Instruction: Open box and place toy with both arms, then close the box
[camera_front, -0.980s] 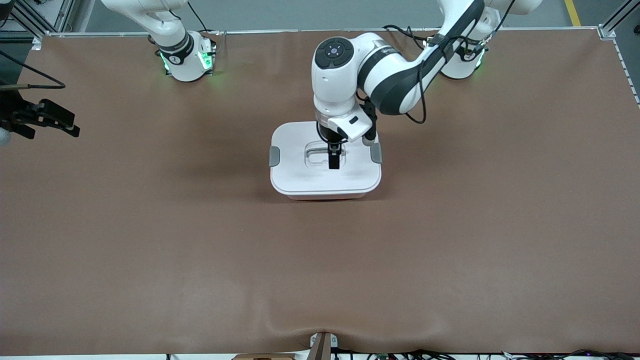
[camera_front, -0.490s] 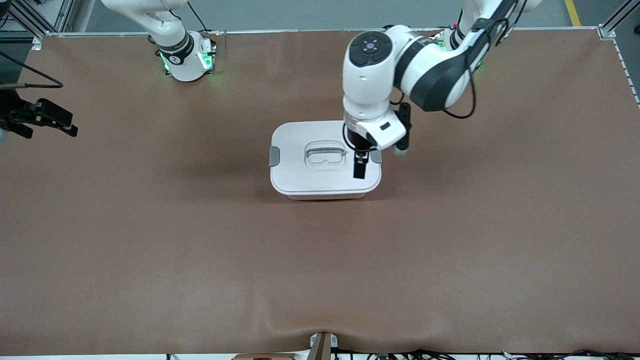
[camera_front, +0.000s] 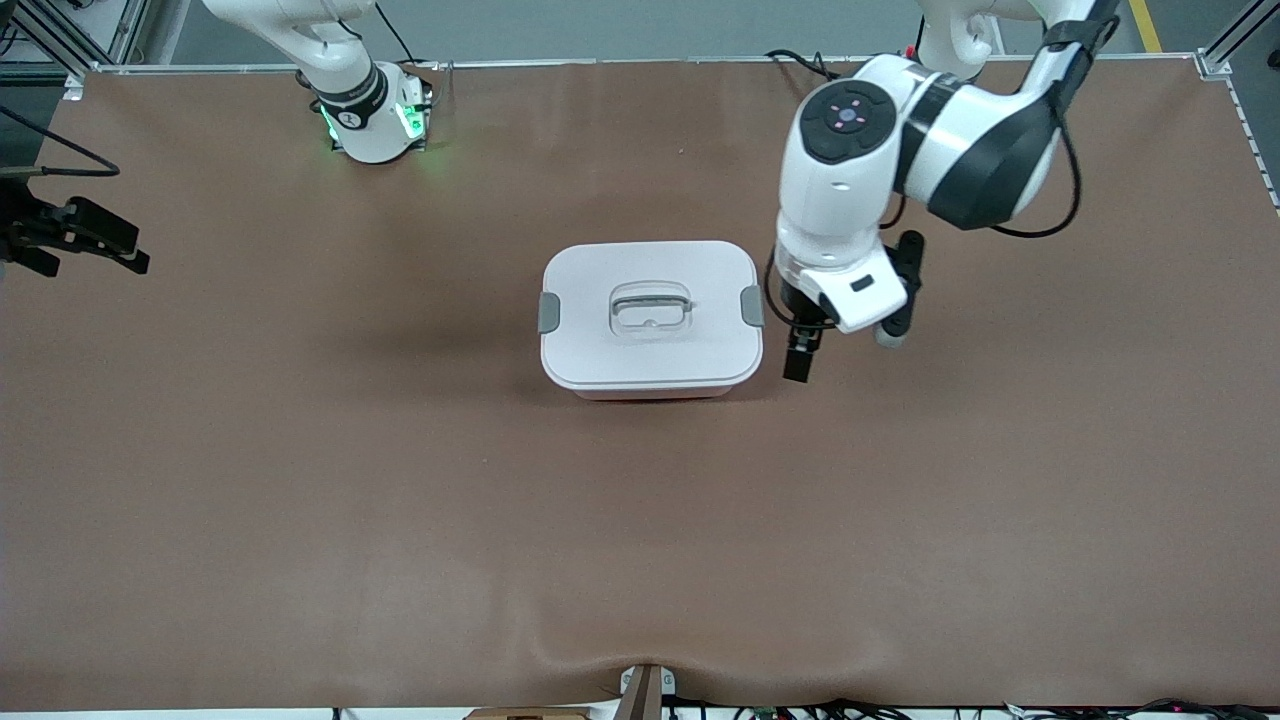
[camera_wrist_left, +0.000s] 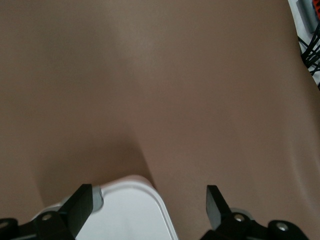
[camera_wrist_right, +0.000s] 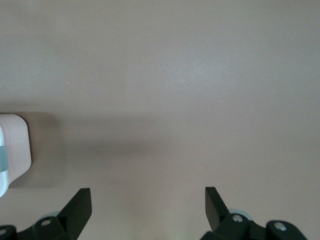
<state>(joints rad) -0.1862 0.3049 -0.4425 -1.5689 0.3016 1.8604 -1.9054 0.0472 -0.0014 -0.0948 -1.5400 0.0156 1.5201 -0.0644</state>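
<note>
You see the left gripper (camera_front: 800, 362) hanging spread and empty beside the lidded rounded translucent pink plastic box (camera_front: 650, 318), while the right gripper (camera_wrist_right: 147, 212) waits spread over bare table.

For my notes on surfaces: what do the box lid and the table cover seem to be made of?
The lid: probably hard plastic, smooth matte white, with moulded rounded corners and a recessed handle. The table cover: seemingly a soft brown sheet, matte with faint sheen; it ripples at the edge nearest the front camera.

High front camera faces the arms; downward wrist cameras share the box (camera_front: 650, 318).
</note>
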